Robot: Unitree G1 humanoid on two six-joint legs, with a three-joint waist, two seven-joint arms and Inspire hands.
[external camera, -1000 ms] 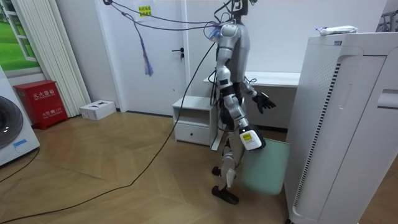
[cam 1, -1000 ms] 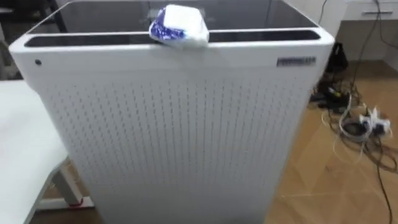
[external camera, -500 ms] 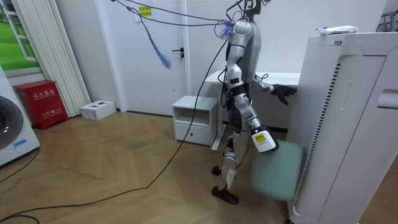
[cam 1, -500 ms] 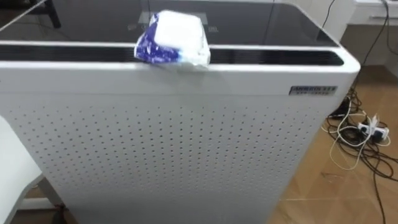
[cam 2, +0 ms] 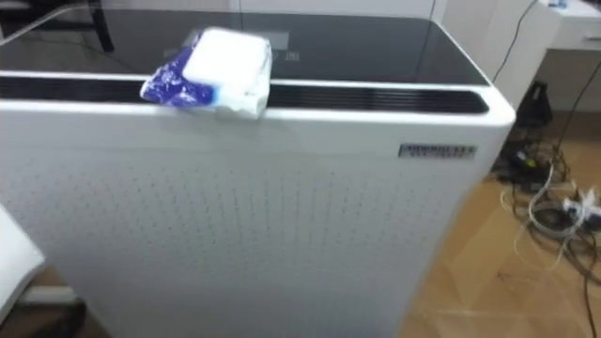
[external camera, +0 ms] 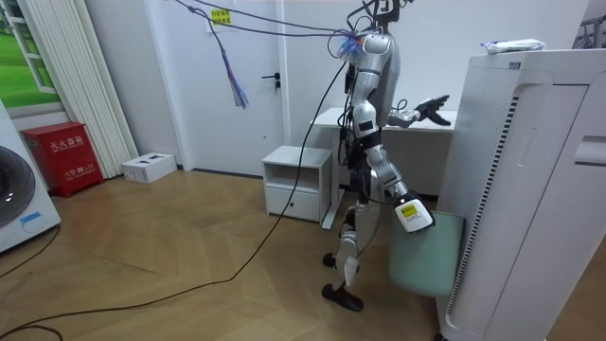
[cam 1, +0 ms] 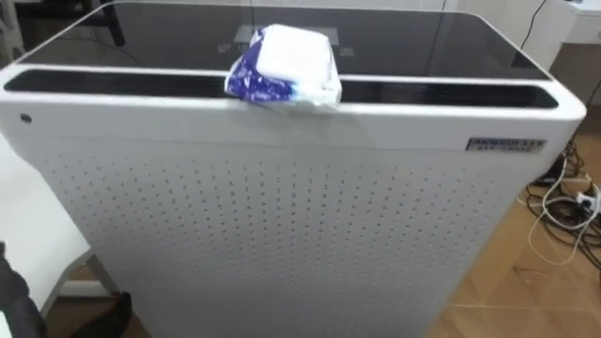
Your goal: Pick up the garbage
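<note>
A crumpled blue-and-white packet [cam 1: 282, 68] lies on the front edge of the top of a tall white perforated appliance [cam 1: 282, 216]. The same packet [external camera: 511, 44] sits on top of that appliance in the room view. I stand facing the appliance, close to it. My left hand [external camera: 431, 106] is raised at chest height with its fingers spread, below and short of the packet. Dark parts of that arm [cam 1: 14, 300] show at the lower left. My right hand [external camera: 409, 214] hangs low, shut on a pale green bin [external camera: 424, 260].
A white table [cam 1: 28, 216] stands beside the appliance on my left. Tangled cables and a power strip [cam 2: 554, 211] lie on the wooden floor to the right. A small white cabinet [external camera: 295, 182] stands behind me by the wall.
I have leaned closer to the appliance. My left hand has risen from waist to chest height towards it. The green bin has swung forward with my right hand. The head camera has shifted.
</note>
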